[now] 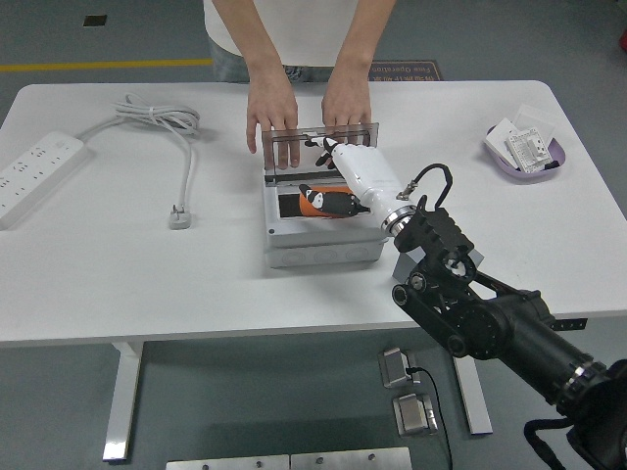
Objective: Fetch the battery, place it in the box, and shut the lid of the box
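White tabletop fills the head view, with grey floor beyond and a person standing at the far edge. Over the middle of the surface the robot's right hand [345, 164], in its smooth white shell, reaches into the open grey box [320, 220]. Its fingertips sit at the box's far inner side, just beside the upright lid; they look loosely spread and hold nothing that can be seen, though they are partly hidden. The left arm is out of sight.

Directly beside and slightly left of that hand, the battery [326, 200] lies flat inside the box on a dark liner: an orange body under the hand's black thumb, long axis running across the box, parallel to the table's near edge. It appears to be out of the fingers' grip. So the placing looks done, and the lid is what remains.

That lid [318, 143] is a clear, tinted plastic sheet, standing up along the box's far wall. The person's two hands [271, 110] rest behind it, steadying it. Closing would mean bringing it towards the near edge, over the battery, after the right hand clears the opening.
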